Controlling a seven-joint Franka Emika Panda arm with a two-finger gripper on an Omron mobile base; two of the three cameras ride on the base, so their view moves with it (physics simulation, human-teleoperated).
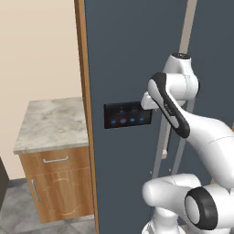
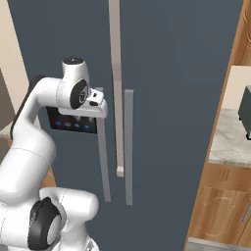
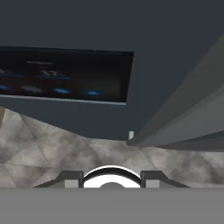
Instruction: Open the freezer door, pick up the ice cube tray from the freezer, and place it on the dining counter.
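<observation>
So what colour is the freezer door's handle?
Light grey, a plain vertical bar handle on the slate-blue freezer door; the right base view shows it best.

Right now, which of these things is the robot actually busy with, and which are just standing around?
Part of the job:
- freezer door, with its lit control panel
- its grey bar handle
- gripper, up at that handle

Just standing around:
- plain door with its own handle
- small marble-topped cabinet
- tiled floor

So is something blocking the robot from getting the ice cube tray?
Yes. The freezer door stands between the gripper and the tray. In the base views it looks nearly shut, with the hand at its grey bar handle.
</observation>
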